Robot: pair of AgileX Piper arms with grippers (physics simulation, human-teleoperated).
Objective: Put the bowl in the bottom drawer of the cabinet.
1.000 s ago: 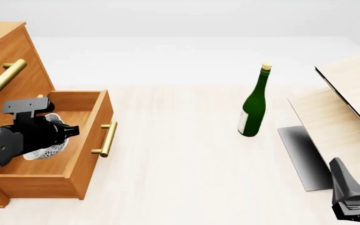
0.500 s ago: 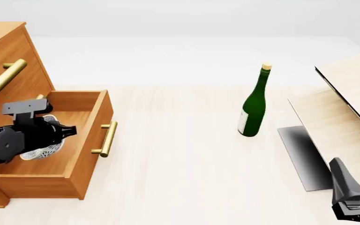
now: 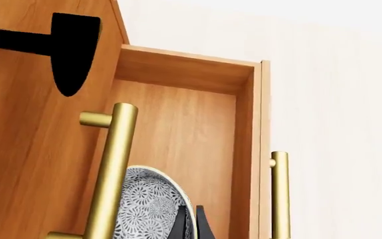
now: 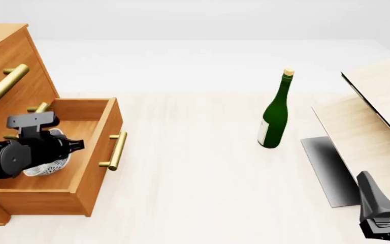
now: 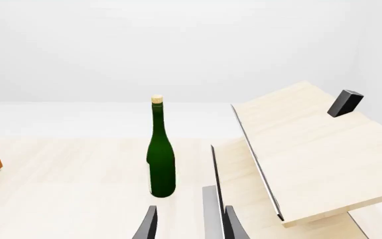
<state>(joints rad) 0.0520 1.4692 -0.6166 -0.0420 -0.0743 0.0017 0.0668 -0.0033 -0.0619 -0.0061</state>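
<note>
Bowl (image 4: 46, 165) low inside the pulled-out bottom drawer (image 4: 97, 152), toward the cabinet (image 4: 8, 66) side of the box, mostly masked in the front view by the left arm's dark wrist. Left tool (image 4: 73, 145) reaching across the bowl toward the drawer front at about 3 o'clock; in the left wrist view a speckled rim (image 3: 147, 204) tilted on edge right against the dark fingers (image 3: 189, 226), with a brass handle (image 3: 108, 169) crossing in front. Whether pinched on that rim or just parted from it: cannot tell, the contact being cut off at the frame edge. Whether resting on the drawer floor or hanging just above it: also unclear.

Key relation for the coming move: bowl directly under and beside the left tool, inside the walls, so likely a release and a straight lift out, clear of the drawer front at 3 o'clock.

Right tool (image 5: 189, 226) narrowly parted, holding nothing, parked at 5 o'clock on the bench (image 4: 202, 178), well apart from the drawer; green bottle (image 4: 273, 114) between.
</note>
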